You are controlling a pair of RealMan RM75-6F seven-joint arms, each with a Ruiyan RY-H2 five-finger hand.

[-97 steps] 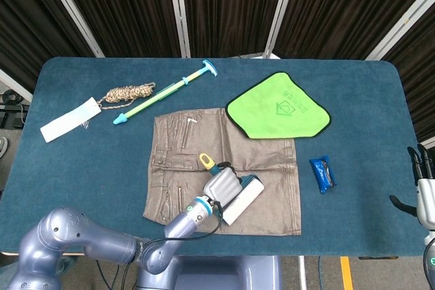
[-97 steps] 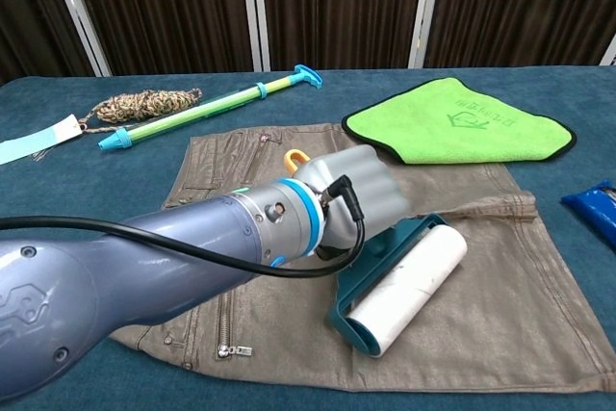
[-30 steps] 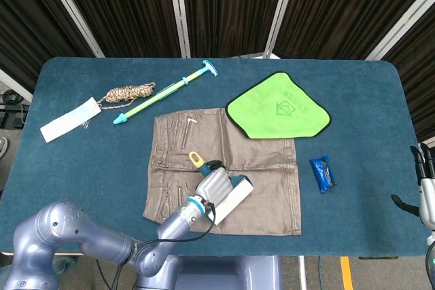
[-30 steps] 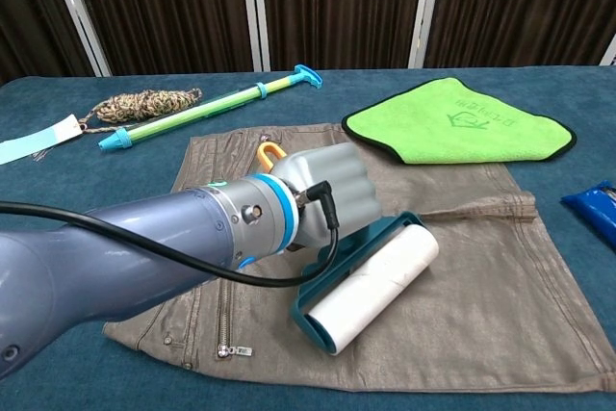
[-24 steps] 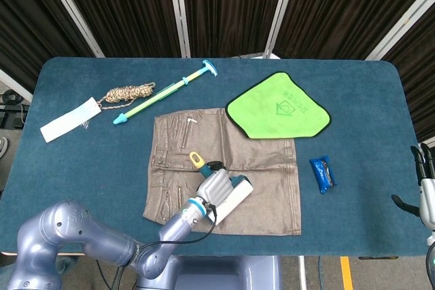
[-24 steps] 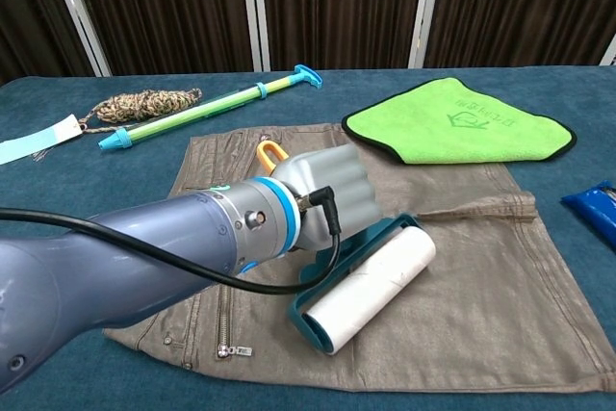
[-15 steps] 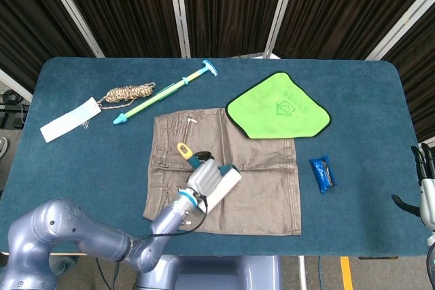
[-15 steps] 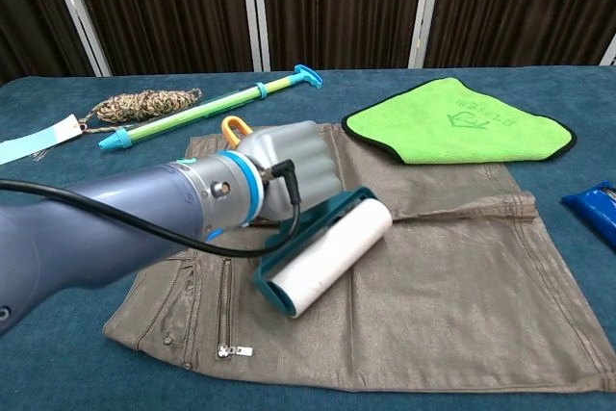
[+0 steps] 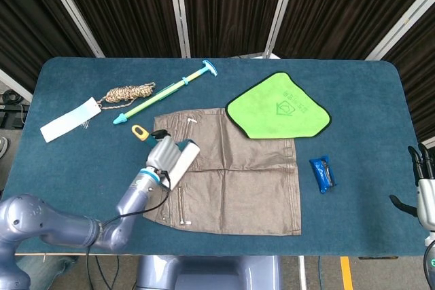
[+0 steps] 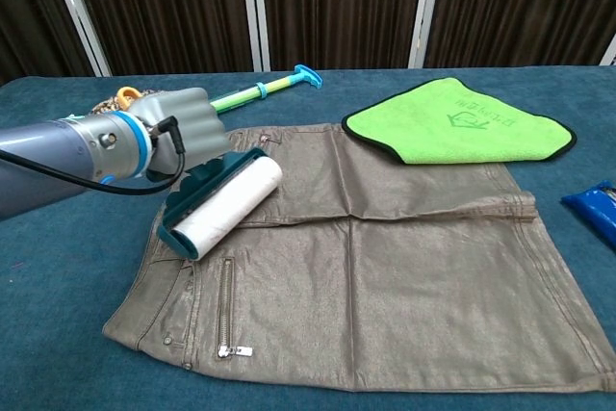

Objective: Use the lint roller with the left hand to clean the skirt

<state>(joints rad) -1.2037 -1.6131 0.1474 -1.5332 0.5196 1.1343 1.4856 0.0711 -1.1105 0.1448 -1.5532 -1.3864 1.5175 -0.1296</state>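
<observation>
The brown skirt (image 9: 234, 178) lies flat on the blue table, also seen in the chest view (image 10: 404, 276). My left hand (image 9: 161, 153) grips the lint roller's handle, whose orange end (image 9: 138, 132) sticks out behind it. The white roll (image 9: 181, 163) in its teal frame rests on the skirt's left edge near the waistband. In the chest view the left hand (image 10: 183, 137) sits over the table just left of the skirt, and the roll (image 10: 227, 203) lies tilted on the fabric. My right hand (image 9: 424, 193) hangs at the table's right edge, holding nothing, fingers apart.
A green cloth (image 9: 279, 108) overlaps the skirt's far right corner. A blue packet (image 9: 323, 173) lies right of the skirt. Behind the skirt are a long green-and-teal rod (image 9: 166, 91), a rope bundle (image 9: 128, 92) and a white tag (image 9: 70, 119).
My left hand has drawn the lint roller leftward and away from me across the skirt, from its middle to its left edge. The right hand has stayed put.
</observation>
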